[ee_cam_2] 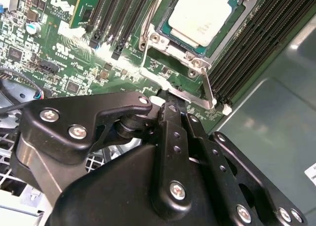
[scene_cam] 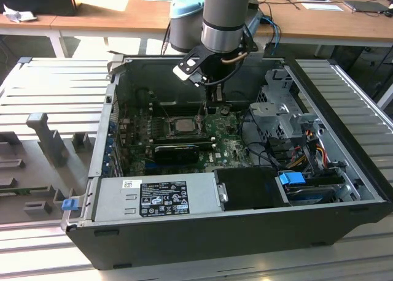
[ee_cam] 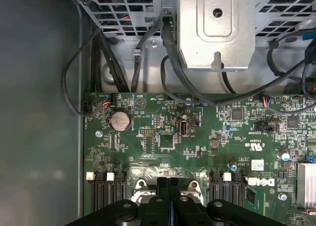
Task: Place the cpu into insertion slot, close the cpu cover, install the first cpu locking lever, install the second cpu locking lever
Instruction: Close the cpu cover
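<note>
In the exterior view the arm stands almost upright over the open computer case on the slatted grey tabletop. The wrist points straight down, and the gripper is low inside the case, just beside the insertion slot. The cpu lies flat in that slot. From here the worry is the tight space. A sideways drift could knock the wrist against the case wall or the black finned card next to the socket.

In the second wrist view the jaws are drawn narrow, tips together, at the free edge of the raised silver cpu cover. I cannot tell whether they pinch the edge or only press on it. The cpu cover still stands open, tilted up beside the uncovered pale chip. If the tips slide off that thin edge, I would expect it to swing back, and the gripper could jab the green board or the memory slots close by. A cover pushed off line might miss its catch and stay loose.

In the first wrist view the gripper's black fingers sit tight together over the socket's edge, pointing at the board. Beyond lie the coin battery, black cables and the drive cage. The cables hang well apart from the tips, so a snag there seems unlikely.
</note>
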Controlling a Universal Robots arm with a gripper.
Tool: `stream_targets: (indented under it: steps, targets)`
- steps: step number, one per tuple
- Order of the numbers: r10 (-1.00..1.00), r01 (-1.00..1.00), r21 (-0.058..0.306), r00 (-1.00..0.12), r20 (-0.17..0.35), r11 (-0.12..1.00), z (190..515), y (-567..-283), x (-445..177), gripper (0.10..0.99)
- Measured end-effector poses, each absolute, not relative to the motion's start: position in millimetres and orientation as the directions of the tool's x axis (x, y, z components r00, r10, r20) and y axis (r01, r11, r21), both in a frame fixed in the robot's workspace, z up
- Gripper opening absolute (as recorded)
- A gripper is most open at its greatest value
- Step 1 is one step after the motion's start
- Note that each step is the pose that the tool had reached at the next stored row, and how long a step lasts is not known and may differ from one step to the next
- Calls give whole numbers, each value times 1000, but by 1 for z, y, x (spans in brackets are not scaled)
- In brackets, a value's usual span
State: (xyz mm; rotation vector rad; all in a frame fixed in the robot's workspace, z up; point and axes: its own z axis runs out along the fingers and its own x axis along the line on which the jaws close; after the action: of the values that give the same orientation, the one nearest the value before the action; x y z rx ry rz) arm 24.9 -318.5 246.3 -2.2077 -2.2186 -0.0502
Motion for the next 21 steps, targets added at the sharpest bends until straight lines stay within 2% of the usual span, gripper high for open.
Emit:
stream_targets:
  steps: [9,14,17,21]
  targets:
    - [1000,1000,19,-5,31,5,243,-318,11,106]
    - [1000,999,35,-7,30,6,238,-318,1,106]
    - [999,998,63,-16,30,14,235,-319,-3,106]
    - [999,998,66,-16,30,14,231,-319,-15,106]
